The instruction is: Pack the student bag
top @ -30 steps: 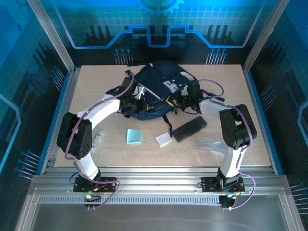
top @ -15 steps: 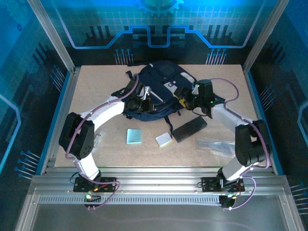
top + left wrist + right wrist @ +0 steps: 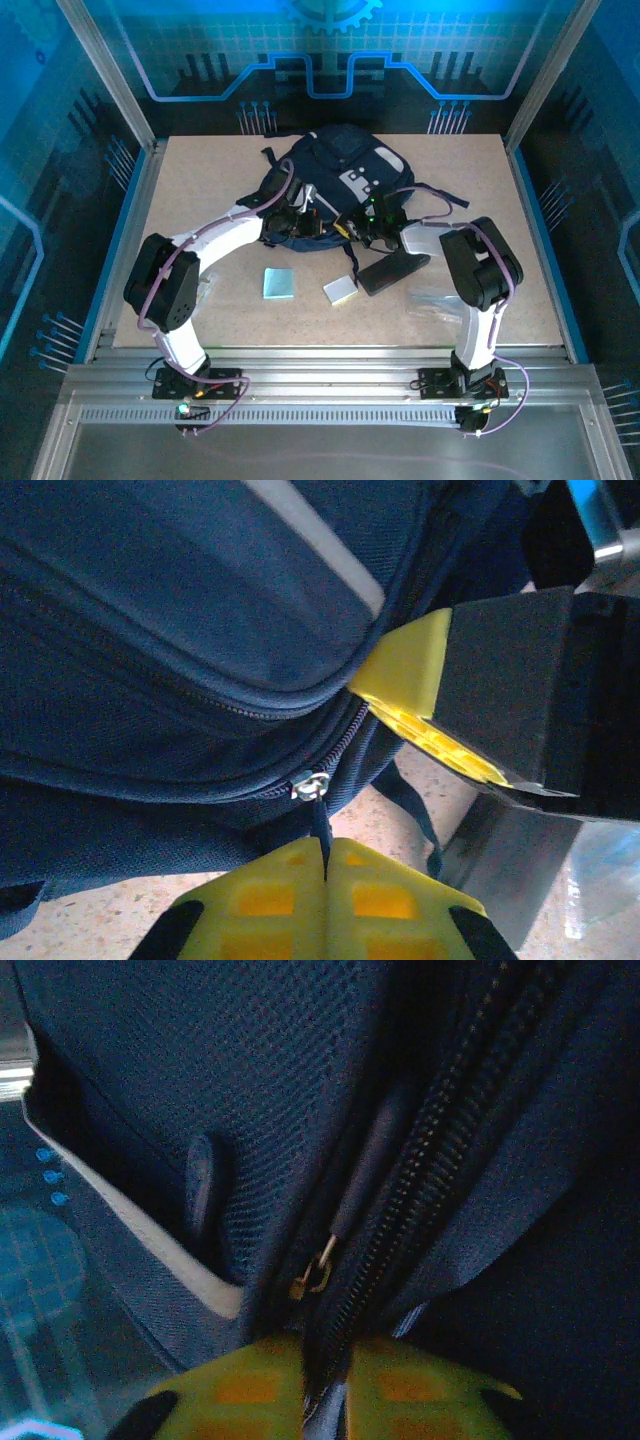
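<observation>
Top external: finds the student bag [image 3: 340, 170] lying at the far middle of the table [image 3: 200, 170], with a black pencil case [image 3: 393, 270], a pale blue pad [image 3: 279, 283] and a whitish block [image 3: 341, 290] near it on the side towards the bases. Left wrist: shows the left gripper [image 3: 325, 855] clenched on the dark zip pull [image 3: 321, 825] hanging from the slider [image 3: 311, 783]. Right wrist: shows the right gripper [image 3: 325, 1360] closing on the bag's navy fabric at the zip teeth, a brass-coloured ring [image 3: 315, 1278] just above
</observation>
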You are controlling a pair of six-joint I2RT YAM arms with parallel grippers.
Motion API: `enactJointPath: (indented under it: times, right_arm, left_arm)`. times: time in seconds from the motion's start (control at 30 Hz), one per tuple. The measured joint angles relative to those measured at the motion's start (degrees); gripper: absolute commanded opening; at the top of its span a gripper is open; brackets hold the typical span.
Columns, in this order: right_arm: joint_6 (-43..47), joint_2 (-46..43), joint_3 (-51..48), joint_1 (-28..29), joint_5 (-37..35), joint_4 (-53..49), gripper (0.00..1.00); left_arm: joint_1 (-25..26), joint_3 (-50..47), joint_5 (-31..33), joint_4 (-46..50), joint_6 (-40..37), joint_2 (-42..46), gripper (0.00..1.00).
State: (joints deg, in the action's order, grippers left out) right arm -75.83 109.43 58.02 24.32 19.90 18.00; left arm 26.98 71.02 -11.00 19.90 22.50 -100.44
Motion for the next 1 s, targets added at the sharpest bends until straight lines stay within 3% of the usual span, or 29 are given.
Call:
enactJointPath:
  times: [0.37,0.77,0.9,1.0]
  right_arm:
    - [1.6,-5.0,-3.2,-2.1,-0.1,-0.8,0.0]
    - [6.1,-6.6,-4.4,-4.6,0.9,-3.6,0.0]
    - [9.1,-7.7,-4.1,-8.1,0.5,-7.7,0.0]
    - [11.3,-7.7,-2.8,-10.3,0.5,-11.2,0.0]
  left_arm:
    - [-5.7,-4.5,4.9,-2.7,-0.3,2.8,0.0]
    - [-12.4,-8.2,19.0,-11.3,-2.1,5.1,0.0]
    - [-15.8,-9.0,21.5,-11.7,-1.8,7.3,0.0]
    - [-15.2,-11.8,21.5,-11.9,-1.2,11.5,0.0]
